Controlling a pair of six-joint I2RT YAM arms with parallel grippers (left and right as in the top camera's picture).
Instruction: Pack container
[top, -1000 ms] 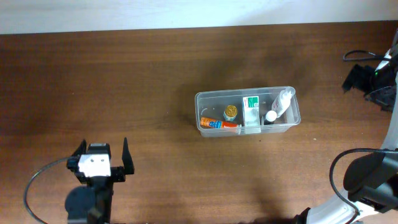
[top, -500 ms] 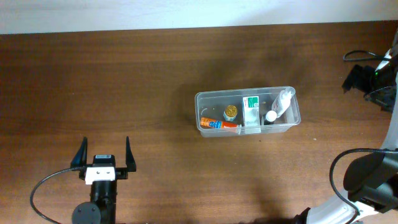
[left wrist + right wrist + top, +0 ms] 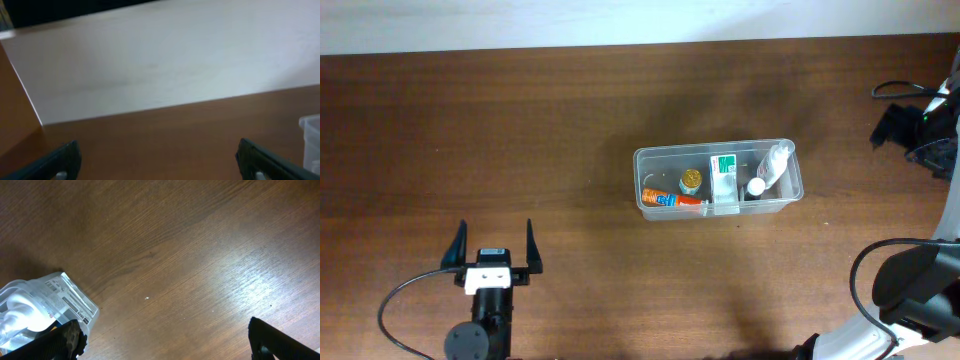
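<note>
Nearest, low on the left of the overhead view: the left tool, released, its two black fingers spread wide and pointing away across the brown wooden surface, gripping nothing. Trailing behind it toward the near edge, a black cable in a loop. Same story from the left wrist camera: fingertips at the two lower corners, plain wood between them, a pale wall beyond.

Farther out, near the middle and a little to the right: the container, clear plastic, rectangular with rounded corners, standing flat on the surface with its long side running left to right, well apart from both tools. Inside, left to right:
- an orange tube lying along the near wall
- a small gold-capped jar just behind the tube
- a white-and-green box upright about the middle
- a white bottle tilted in the right end

Next to that bottle, possibly a second small white-capped item, too small to tell for sure.

Out past the container's right end: the right tool, released as well. In its wrist view, fingertips far apart at the lower corners and only wood grain between. A corner of the container shows at lower left, with a printed label visible through the clear wall.
</note>
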